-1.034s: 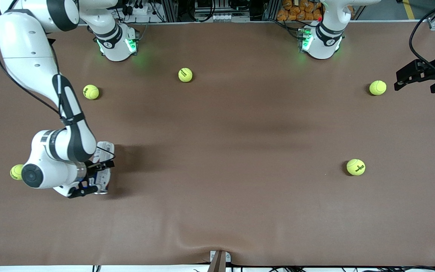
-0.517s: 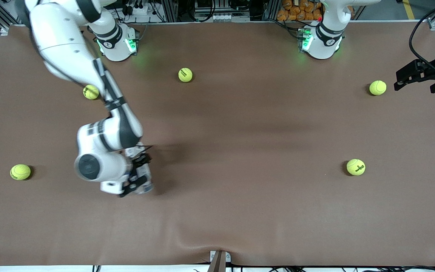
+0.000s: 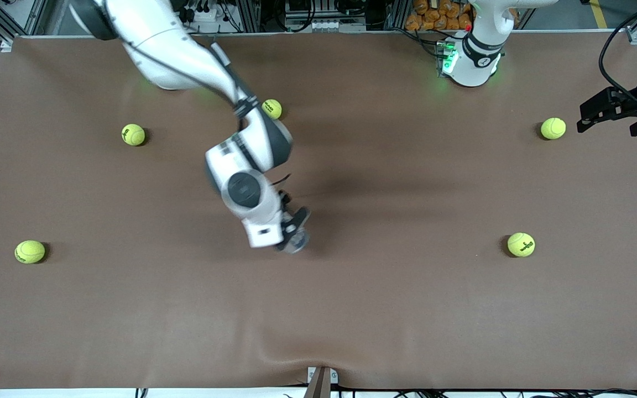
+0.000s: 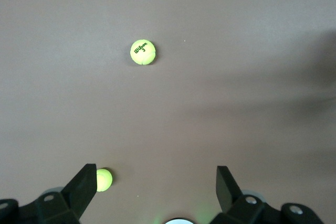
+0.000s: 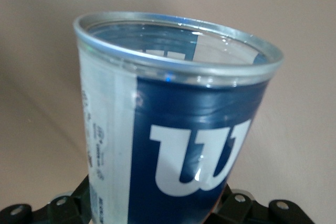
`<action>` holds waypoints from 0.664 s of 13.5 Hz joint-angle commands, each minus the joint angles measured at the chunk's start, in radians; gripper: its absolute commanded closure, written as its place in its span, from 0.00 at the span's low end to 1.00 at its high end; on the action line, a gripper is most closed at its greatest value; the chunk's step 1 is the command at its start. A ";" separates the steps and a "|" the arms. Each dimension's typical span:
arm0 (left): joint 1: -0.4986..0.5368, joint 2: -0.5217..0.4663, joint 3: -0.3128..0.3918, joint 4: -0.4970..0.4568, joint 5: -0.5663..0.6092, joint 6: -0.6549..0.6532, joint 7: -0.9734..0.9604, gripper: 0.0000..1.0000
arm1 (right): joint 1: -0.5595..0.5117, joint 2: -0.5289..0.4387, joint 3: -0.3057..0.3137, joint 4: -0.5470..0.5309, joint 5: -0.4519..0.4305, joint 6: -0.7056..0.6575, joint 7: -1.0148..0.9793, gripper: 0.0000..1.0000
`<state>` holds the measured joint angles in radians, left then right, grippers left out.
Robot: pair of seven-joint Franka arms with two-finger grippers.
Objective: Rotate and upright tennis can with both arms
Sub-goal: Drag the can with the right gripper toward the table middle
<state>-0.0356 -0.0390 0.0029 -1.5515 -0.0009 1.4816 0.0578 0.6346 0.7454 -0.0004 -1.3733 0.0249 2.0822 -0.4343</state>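
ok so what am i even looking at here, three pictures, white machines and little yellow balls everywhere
These are two white jointed robot arms bolted along one edge of a brown table, each ending in a black two-finger gripper.

The wide picture comes from a high camera facing the robots. The other two come from small cameras on each arm's wrist.

The right gripper is over the middle of the table, its jaws shut on the slim clear-plastic tennis can with a navy and white label. The right wrist picture looks along that can toward its open metallic rim; it appears empty.

The left gripper waits at the left arm's end of the table, jaws open, holding nothing. Its wrist picture looks down on two of the balls.

Five yellow-green tennis balls lie scattered on the brown table.
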 commanded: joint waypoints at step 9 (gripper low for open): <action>0.013 0.019 0.006 0.002 -0.051 -0.014 0.017 0.00 | 0.244 0.113 -0.018 0.031 -0.368 0.140 -0.081 0.13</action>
<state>-0.0332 -0.0181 0.0039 -1.5550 -0.0214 1.4811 0.0578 0.8643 0.8216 -0.0045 -1.3777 -0.3017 2.2143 -0.4894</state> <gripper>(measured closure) 0.000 0.128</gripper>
